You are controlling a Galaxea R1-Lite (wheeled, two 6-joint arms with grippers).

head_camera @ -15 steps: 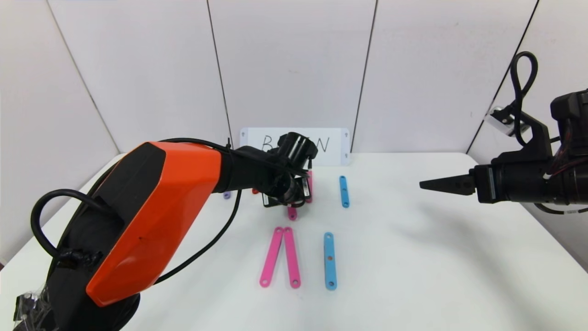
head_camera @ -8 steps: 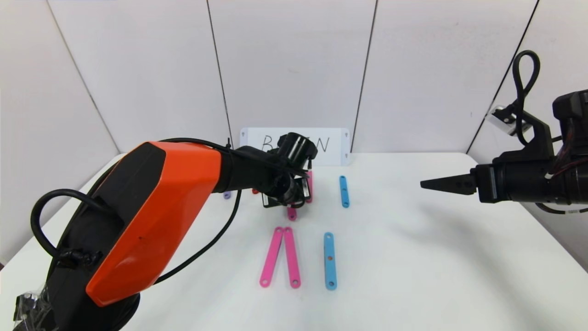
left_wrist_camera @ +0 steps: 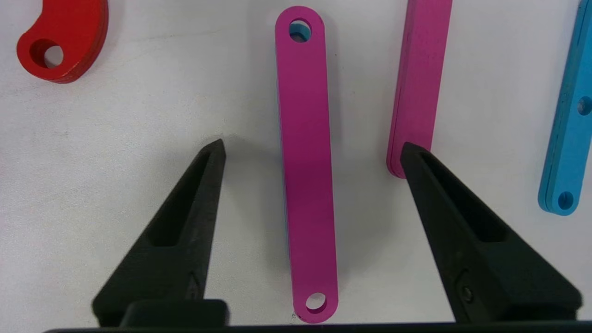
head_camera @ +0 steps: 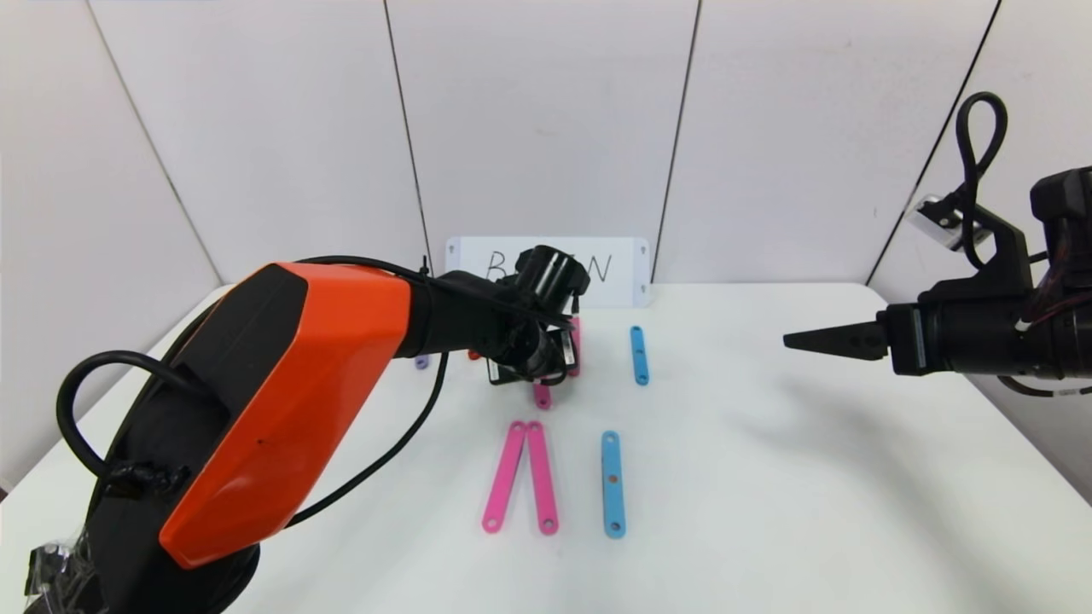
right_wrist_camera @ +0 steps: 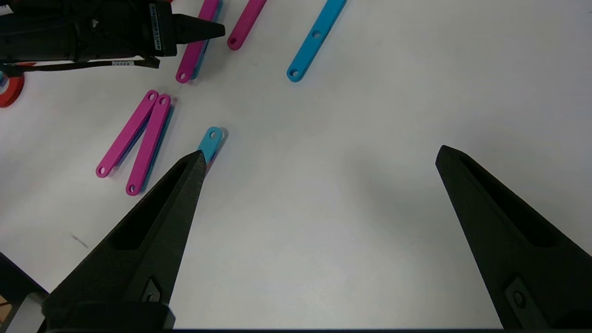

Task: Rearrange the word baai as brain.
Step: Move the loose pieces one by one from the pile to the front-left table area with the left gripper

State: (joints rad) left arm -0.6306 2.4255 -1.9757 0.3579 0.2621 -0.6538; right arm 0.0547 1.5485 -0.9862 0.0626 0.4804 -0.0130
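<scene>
The left gripper (left_wrist_camera: 312, 150) is low over the white table (head_camera: 810, 477), in the far middle part, just in front of the white card (head_camera: 627, 271) with handwritten letters. Its two black fingers (left_wrist_camera: 185, 222) stand wide apart and hold nothing. Between them, flat on the table, lies a pink strip (left_wrist_camera: 305, 162). The strip touches neither finger; there is a gap on each side. It points along the fingers, one holed end past the tips and the other holed end near the base of the gripper. A bit of blue shows through its far hole, so something blue lies under it.

Just beside one finger tip is the end of a second pink strip (left_wrist_camera: 418, 83); I cannot tell if the tip touches it. Farther to that side lies a blue strip (left_wrist_camera: 571, 125). On the other side, well apart from the fingers, is a red curved piece (left_wrist_camera: 64, 41).

In the head view the left arm hides most of these pieces. Nearer to the robot lie two pink strips (head_camera: 522, 477) that meet at the far end like a narrow V, and beside them a blue strip (head_camera: 612, 484) lies straight.

The right gripper (right_wrist_camera: 319, 157) hangs in the air over the right side of the table, fingers wide apart and empty, well apart from all the pieces.
</scene>
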